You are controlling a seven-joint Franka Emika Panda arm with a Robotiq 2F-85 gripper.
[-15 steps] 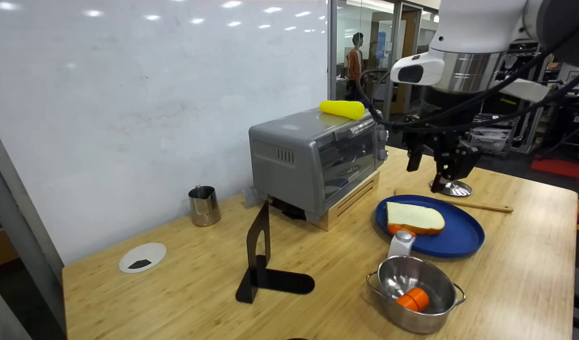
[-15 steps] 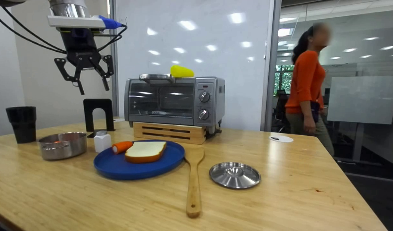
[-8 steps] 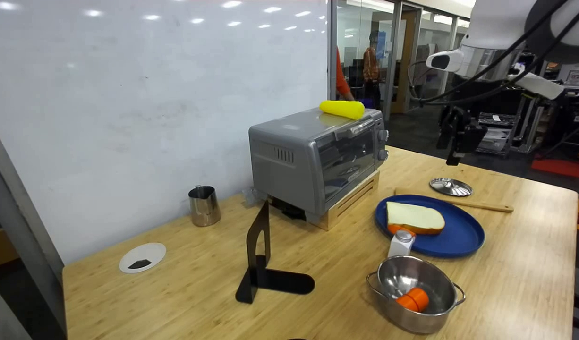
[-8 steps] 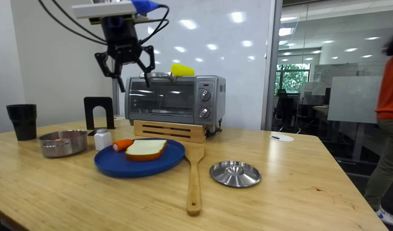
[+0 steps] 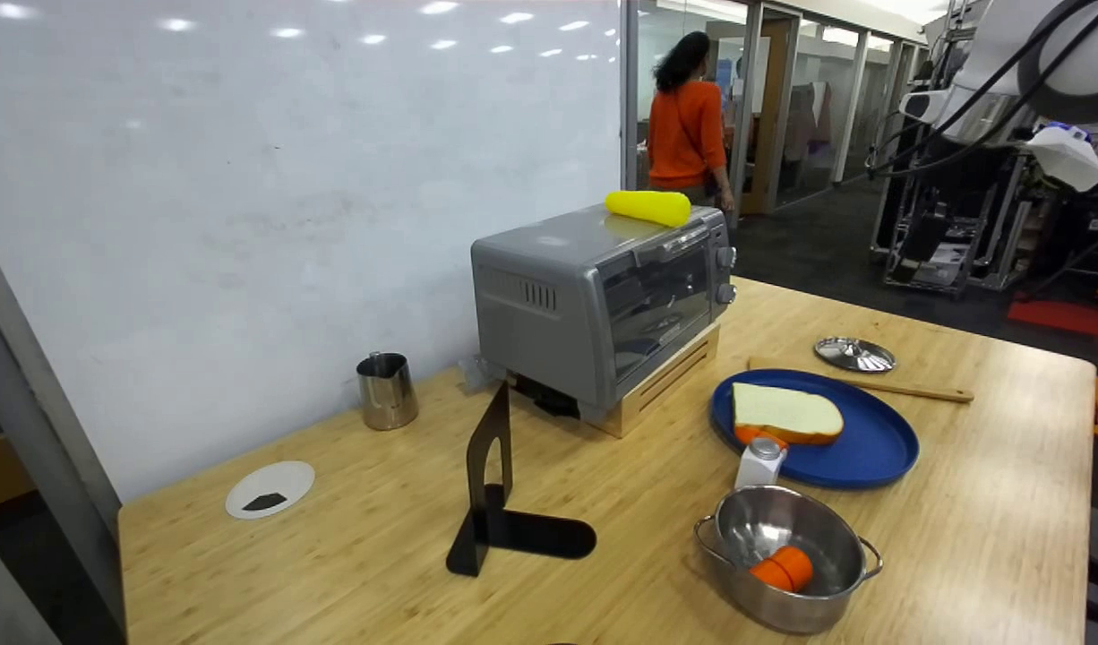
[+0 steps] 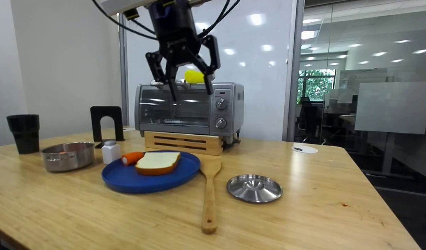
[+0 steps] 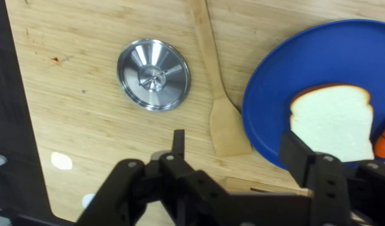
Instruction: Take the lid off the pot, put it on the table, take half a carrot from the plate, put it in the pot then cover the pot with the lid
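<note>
Lid (image 6: 254,188) observed below the claw (image 6: 192,96), well apart from it. The claw's jaws stand wide, nothing held. Arm (image 5: 997,40) above the claw, slightly tilted, pointing downward.

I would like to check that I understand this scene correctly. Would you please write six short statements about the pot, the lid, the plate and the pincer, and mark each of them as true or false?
1. The lid lies on the table, apart from the pot. True.
2. A slice of bread rests on the plate. True.
3. The pot has nothing inside. False: the half carrot lies in it.
4. There is only bread on the plate. False: an orange carrot piece also lies there.
5. The wooden spatula lies between the plate and the lid. True.
6. The lid is in a grip. False: the pincer is open and holds nothing.
</note>
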